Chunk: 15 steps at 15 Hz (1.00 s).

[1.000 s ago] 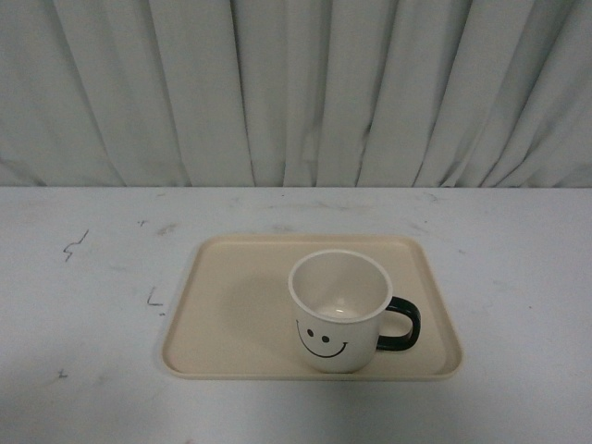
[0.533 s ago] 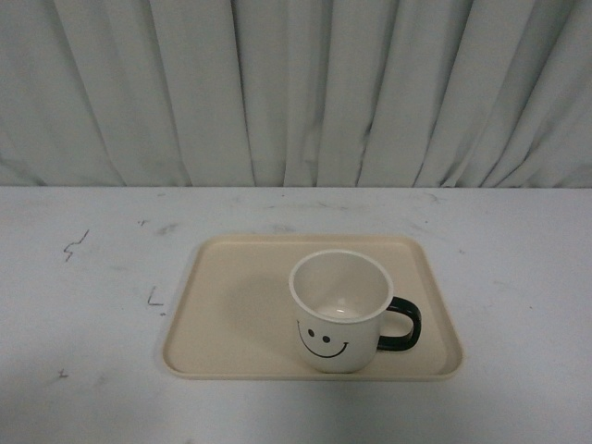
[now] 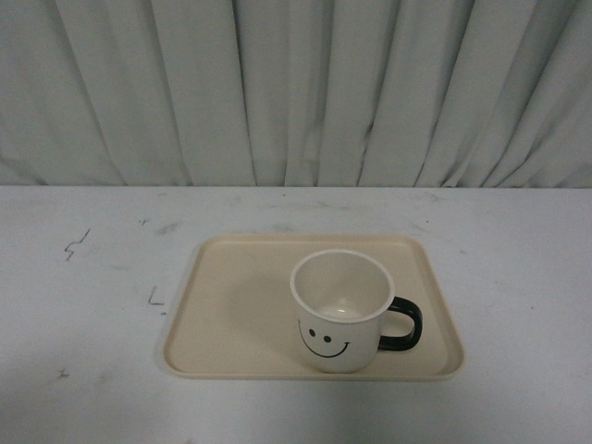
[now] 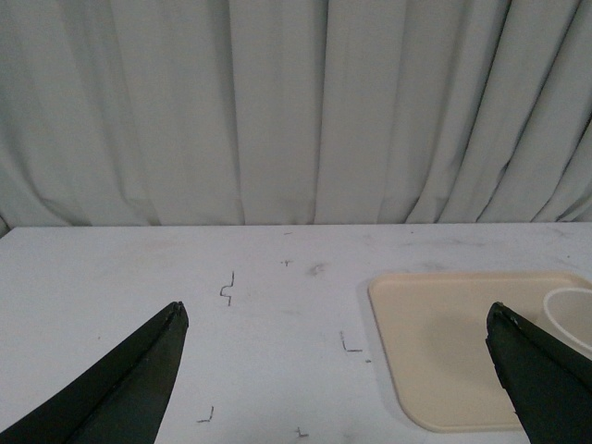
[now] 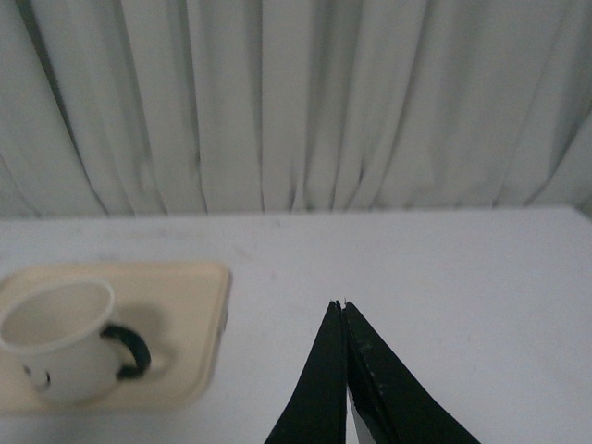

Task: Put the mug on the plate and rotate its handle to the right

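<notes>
From the front view, the mug (image 3: pixel 341 311) is standing upright on the plate (image 3: pixel 231 314), toward its near right part, with the smiley face turned to the camera and the handle (image 3: pixel 402 326) pointing right. Neither arm is showing here. The mug is looking empty inside, and the plate is carrying nothing else. The white table (image 3: pixel 83 305) is lying under it all.

From the left wrist view, the left gripper (image 4: pixel 338 375) is holding its fingers (image 4: pixel 139 370) spread wide, hanging over bare table beside the plate (image 4: pixel 444 324), gripping nothing. Only the mug's rim (image 4: pixel 573 310) is peeking in at the edge.

From the right wrist view, the right gripper (image 5: pixel 343 370) is keeping its fingers pressed together, well apart from the mug (image 5: pixel 60 338) and its handle (image 5: pixel 129 351).

Judging by this, both placing and turning seem done; what remains is likely just keeping both arms clear.
</notes>
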{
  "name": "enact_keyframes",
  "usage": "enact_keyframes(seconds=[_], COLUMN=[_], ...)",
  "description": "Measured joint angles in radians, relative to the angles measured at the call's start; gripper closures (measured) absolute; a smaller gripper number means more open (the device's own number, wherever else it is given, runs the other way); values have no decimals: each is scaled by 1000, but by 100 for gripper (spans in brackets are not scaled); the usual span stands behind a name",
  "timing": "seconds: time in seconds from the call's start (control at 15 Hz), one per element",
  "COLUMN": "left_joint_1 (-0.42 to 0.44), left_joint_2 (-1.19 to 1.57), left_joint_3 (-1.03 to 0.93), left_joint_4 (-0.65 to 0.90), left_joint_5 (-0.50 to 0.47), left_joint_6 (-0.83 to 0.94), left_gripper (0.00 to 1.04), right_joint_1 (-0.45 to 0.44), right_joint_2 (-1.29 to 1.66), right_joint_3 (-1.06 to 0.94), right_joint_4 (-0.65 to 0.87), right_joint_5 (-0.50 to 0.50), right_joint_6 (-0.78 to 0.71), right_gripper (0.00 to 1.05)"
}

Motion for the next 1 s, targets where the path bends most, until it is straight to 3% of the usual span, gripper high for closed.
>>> enact_keyframes(seconds=[0.27, 0.8, 1.0], left_joint_1=[0, 0, 0], left_joint_2=[0, 0, 0], left_joint_3=[0, 0, 0], left_joint_4=[0, 0, 0], left_joint_5=[0, 0, 1], left_joint_6=[0, 0, 0], left_gripper=[7, 7, 7], right_joint_1=[0, 0, 0], right_joint_2=[-53, -53, -53], right_joint_3=[0, 0, 0], right_joint_4=[-9, -8, -8], right_joint_5=[0, 0, 0], right_joint_6=[2, 4, 4], right_gripper=[102, 4, 6])
